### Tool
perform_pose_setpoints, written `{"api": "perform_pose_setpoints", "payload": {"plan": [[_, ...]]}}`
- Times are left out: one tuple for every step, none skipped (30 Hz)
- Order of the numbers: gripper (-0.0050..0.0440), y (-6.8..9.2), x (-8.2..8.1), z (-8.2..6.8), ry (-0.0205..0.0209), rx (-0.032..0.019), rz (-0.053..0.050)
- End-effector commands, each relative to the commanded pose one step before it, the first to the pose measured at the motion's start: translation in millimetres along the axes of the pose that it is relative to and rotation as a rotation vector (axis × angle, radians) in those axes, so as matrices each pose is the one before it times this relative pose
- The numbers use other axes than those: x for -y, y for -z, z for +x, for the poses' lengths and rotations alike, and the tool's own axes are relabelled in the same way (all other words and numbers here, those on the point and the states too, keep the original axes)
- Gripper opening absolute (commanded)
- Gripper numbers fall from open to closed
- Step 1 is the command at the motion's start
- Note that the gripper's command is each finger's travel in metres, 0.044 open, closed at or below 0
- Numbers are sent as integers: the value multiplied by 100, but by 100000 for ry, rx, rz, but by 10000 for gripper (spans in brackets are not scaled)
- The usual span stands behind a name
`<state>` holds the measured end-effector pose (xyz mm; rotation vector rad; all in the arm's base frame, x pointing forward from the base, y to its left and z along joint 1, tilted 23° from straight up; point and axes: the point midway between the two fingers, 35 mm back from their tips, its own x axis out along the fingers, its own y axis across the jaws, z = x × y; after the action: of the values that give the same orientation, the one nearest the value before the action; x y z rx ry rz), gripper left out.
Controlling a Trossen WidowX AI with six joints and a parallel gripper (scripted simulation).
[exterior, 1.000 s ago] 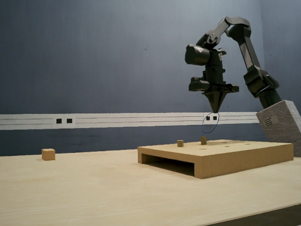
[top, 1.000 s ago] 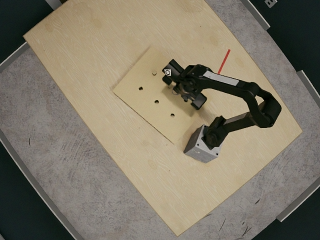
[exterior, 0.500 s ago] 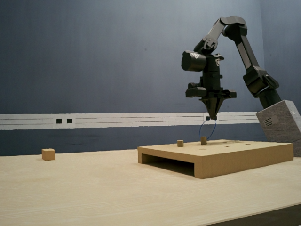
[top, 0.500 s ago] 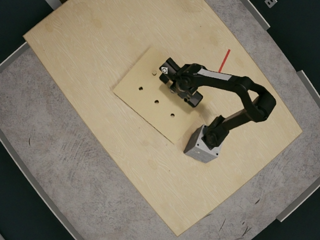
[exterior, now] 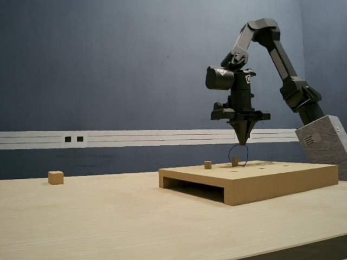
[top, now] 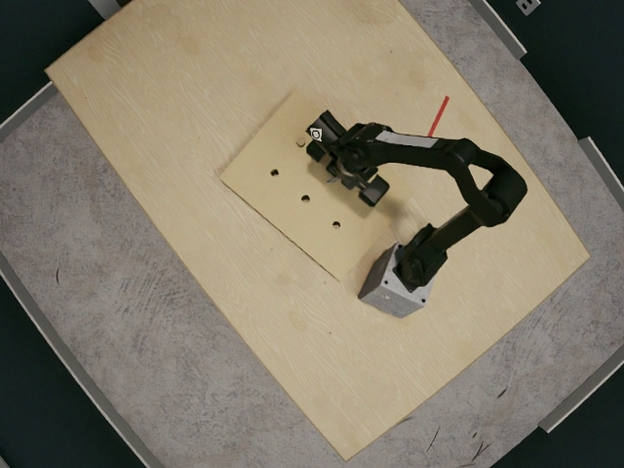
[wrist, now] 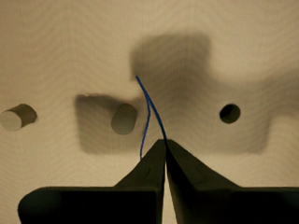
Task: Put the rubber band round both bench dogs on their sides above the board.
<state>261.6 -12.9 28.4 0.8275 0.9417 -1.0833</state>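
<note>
Pale wood table (exterior: pixel 111 223) w/ board (exterior: pixel 280 179), blue-grey wall (exterior: pixel 111 70) behind.

The pincer (top: pixel 336 174) hangs over the board (top: pixel 272 199) on the counter (top: pixel 166 96). Two bench dogs stand just beyond it; three open holes lie alongside.
</note>
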Motion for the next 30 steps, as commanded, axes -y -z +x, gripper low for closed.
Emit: {"api": "perform_pose_setpoints", "payload": {"plan": [[-50,-184,-743,397,-1170,-33,300],[-50,-6,-82,180,-10,7,1],[-50,-6,-81,181,-10,7,1],[-50,-6,-80,182,-10,8,1],[-50,-6,-78,182,-10,8,1],[-50,-6,-77,183,-10,8,1],[-50,-11,-82,166,-38,3,7],[-50,-25,-100,118,-116,-8,25],[-50,-42,-119,65,-198,-2,44],[-50,0,0,0,0,0,0],[-50,0,0,0,0,0,0],[-50,-74,-125,17,-235,138,57],[-50,39,70,51,183,-28,-131],[-50,35,-32,5,16,-20,-48],[-50,-4,-131,-44,-165,15,110],[-50,15,-74,-8,109,-17,-16],[-50,16,-131,-11,32,-5,47],[-50,13,-166,-11,50,-2,-25],[-50,-3,-199,-6,-10,17,7],[-50,-2,-199,-5,-11,17,10],[-50,-2,-199,-4,-11,18,12],[-50,1,-199,-3,-13,2,11],[-50,2,-199,-3,-13,1,11],[-50,3,-199,-2,-13,2,11],[-50,4,-199,-1,-13,3,11],[-50,4,-199,0,-13,4,10],[-50,0,0,0,0,0,0],[-50,0,0,0,0,0,0],[-50,-16,-192,8,17,19,92],[-50,4,-198,1,-7,29,50]]}}
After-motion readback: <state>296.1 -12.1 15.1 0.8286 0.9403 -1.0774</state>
